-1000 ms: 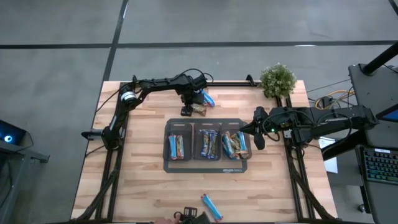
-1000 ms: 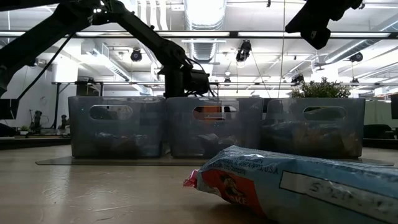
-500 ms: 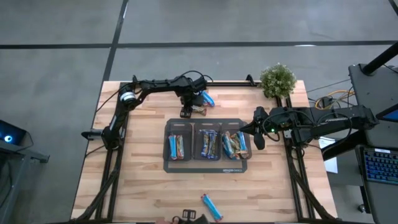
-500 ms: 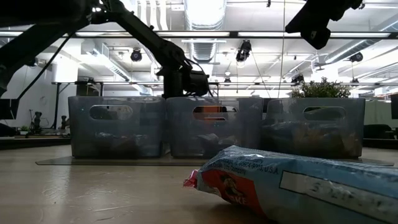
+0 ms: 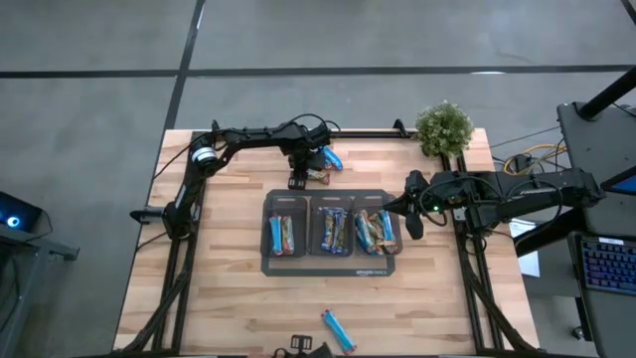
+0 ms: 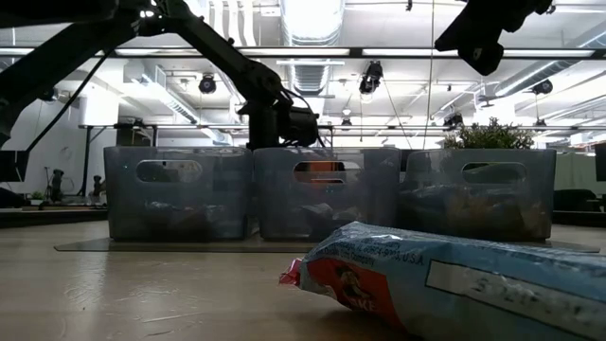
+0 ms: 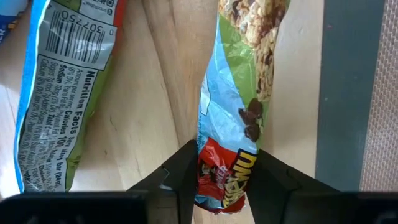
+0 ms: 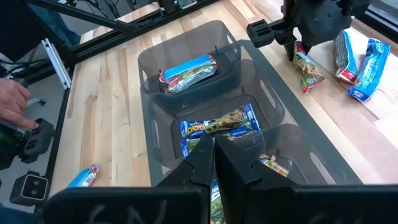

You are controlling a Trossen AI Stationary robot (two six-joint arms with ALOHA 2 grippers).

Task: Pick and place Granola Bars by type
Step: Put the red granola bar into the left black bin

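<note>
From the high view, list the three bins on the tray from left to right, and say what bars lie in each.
Left bin with light blue bars → middle bin with dark blue bars → right bin with mixed blue and brown bars, all on the dark tray.

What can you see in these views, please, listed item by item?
Table: one, light wood.
Tray: one, dark, mid-table.
Bins: three, clear grey, in a row on the tray.
Binned bars: count unclear, mostly blue wrappers, spread over all three bins.
Loose bars: two, blue, behind the tray.
Green-and-blue bar: one, behind the tray, beside them.
Lone bar: one, light blue, near edge.
Plant: one, green, far right corner.
Person's hand: one, near edge.
Left claw: shut on the green-and-blue bar.
Right claw: shut, empty, by the right bin.
</note>
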